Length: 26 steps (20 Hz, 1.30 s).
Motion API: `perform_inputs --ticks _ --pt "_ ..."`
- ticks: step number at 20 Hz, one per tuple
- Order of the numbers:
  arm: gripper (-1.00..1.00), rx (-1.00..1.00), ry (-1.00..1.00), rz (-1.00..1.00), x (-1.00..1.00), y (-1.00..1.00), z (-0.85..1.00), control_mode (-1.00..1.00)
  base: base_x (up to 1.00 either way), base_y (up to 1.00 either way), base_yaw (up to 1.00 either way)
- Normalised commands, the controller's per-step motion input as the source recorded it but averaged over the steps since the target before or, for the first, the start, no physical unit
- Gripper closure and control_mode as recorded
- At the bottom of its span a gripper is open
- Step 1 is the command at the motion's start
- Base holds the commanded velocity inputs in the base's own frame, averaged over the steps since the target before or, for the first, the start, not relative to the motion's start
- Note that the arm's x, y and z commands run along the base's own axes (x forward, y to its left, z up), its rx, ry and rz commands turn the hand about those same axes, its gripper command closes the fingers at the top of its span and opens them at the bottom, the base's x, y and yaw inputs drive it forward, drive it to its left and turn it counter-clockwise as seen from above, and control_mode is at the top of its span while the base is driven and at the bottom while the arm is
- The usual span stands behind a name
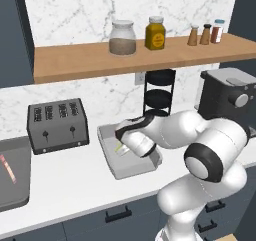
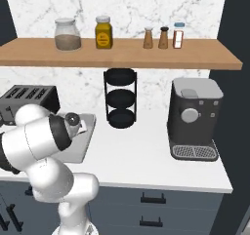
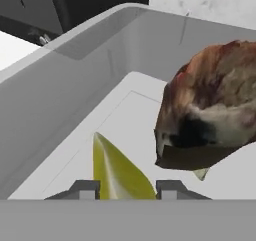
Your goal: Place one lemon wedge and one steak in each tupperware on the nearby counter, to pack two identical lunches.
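My gripper (image 3: 127, 187) is down inside a grey tupperware (image 3: 75, 85), shut on a yellow-green lemon wedge (image 3: 117, 172) that stands between the two fingertips, low over the tray floor. To the wedge's right, a reddish-brown steak (image 3: 210, 105) rests inside the same tray. From the left base view the hand (image 1: 120, 147) hovers over this tupperware (image 1: 127, 171) on the white counter (image 1: 75, 180), with the lemon wedge (image 1: 119, 149) just visible beneath it. A dark grey container sits at the far left holding a thin reddish-pink strip (image 1: 7, 167).
A dark slotted toaster (image 1: 57, 125) stands left of the tray against the wall. Behind the tray is a black tiered stand (image 1: 160, 92), and a coffee machine (image 2: 194, 117) occupies the right end. A wooden shelf (image 1: 125, 57) with jars hangs overhead.
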Motion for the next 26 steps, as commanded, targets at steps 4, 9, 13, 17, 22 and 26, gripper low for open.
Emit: perform_inputs --ticks 4,9,13,17,22,26 --pt "-1.00 0.00 0.00 0.00 0.00 0.00 0.96 -1.00 0.00 0.00 0.00" --pt "-1.00 0.00 0.02 0.00 0.00 0.00 1.00 -1.00 0.00 0.00 0.00" --pt "-1.00 0.00 0.03 -0.07 -0.43 -0.04 1.00 -1.00 0.00 0.00 0.00" --pt "-1.00 0.07 0.24 -0.32 -0.92 -0.48 1.00 -1.00 0.00 0.00 0.00" --pt "-1.00 0.11 0.30 -0.37 -1.00 -0.60 0.97 -1.00 0.00 0.00 0.00" --pt "-1.00 0.00 0.08 -0.24 -1.00 -0.57 0.13 -1.00 0.00 0.00 0.00"
